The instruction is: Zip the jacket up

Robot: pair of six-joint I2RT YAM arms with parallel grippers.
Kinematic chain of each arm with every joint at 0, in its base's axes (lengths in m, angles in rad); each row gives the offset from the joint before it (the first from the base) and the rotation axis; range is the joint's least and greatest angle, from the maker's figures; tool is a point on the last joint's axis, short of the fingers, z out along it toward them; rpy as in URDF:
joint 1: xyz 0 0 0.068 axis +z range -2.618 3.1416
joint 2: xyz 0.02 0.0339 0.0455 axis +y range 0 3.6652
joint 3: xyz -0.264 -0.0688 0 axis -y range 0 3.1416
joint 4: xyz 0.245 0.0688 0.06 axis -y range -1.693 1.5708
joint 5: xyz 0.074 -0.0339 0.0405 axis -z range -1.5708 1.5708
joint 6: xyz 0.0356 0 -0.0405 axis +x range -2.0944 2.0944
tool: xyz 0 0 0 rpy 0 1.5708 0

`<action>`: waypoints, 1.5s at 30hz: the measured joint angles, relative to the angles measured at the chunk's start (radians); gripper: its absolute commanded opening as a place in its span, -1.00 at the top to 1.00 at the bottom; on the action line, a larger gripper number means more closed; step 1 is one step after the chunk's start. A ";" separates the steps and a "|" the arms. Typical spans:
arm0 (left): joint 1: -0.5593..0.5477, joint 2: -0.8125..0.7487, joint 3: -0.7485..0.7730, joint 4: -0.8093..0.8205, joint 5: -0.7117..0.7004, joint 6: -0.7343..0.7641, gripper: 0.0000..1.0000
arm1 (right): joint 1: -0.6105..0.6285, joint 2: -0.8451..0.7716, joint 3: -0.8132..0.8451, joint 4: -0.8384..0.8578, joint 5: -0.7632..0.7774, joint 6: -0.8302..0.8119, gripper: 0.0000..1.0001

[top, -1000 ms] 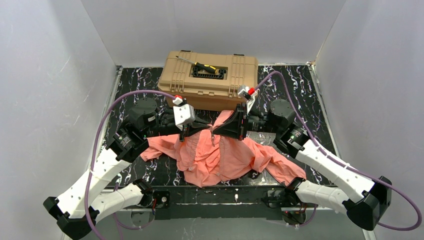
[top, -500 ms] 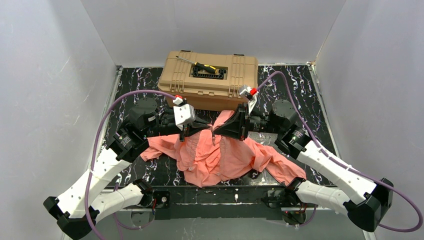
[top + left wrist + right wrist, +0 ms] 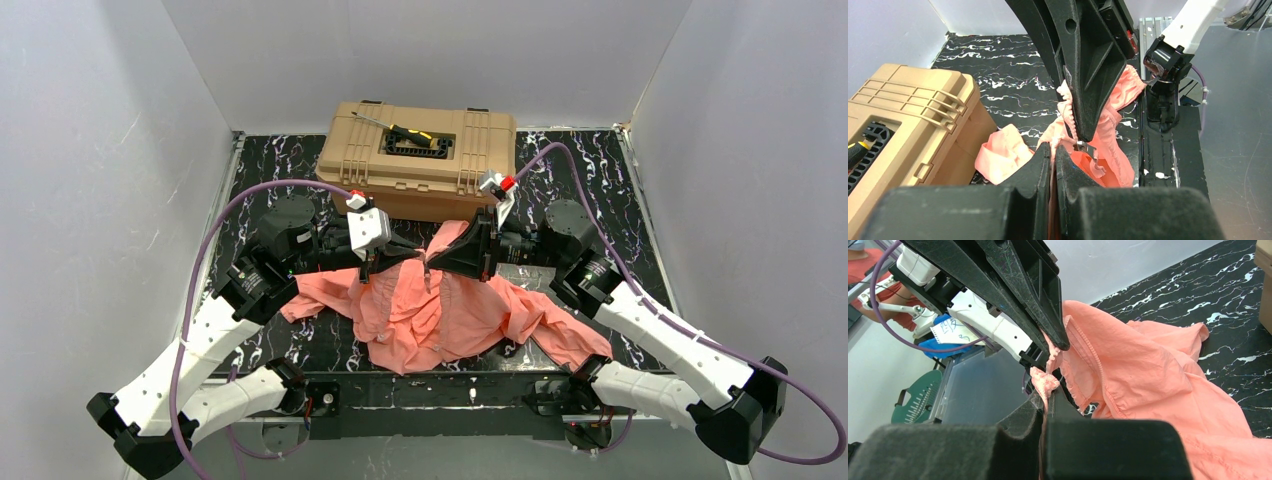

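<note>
- Against a second ago, you will find little changed: both grippers keep their spots and the jacket (image 3: 440, 315) lies as it did; only the right elbow (image 3: 745, 405) sits slightly farther out
- Your left gripper (image 3: 1053, 151) is clamped on a fold of the jacket's edge, jaws almost touching
- Your right gripper (image 3: 1047, 399) pinches a gathered edge bearing zipper teeth, tip to tip with the left
- The jacket lies crumpled on the table (image 3: 600, 165) between the arms, just in front of the box (image 3: 415, 165), its upper part lifted
- The table is black with white marbling; a screwdriver (image 3: 400, 130) lies on the box lid
- White walls (image 3: 100, 150) close in three sides
</note>
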 measured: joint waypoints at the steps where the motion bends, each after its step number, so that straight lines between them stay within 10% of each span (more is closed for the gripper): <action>1: 0.000 0.000 0.000 0.000 0.001 0.000 1.00 | 0.000 0.000 0.000 0.000 0.002 0.000 0.97; 45: -0.009 -0.001 0.000 0.000 -0.006 0.000 1.00 | 0.000 -0.016 -0.005 0.018 0.044 0.029 0.97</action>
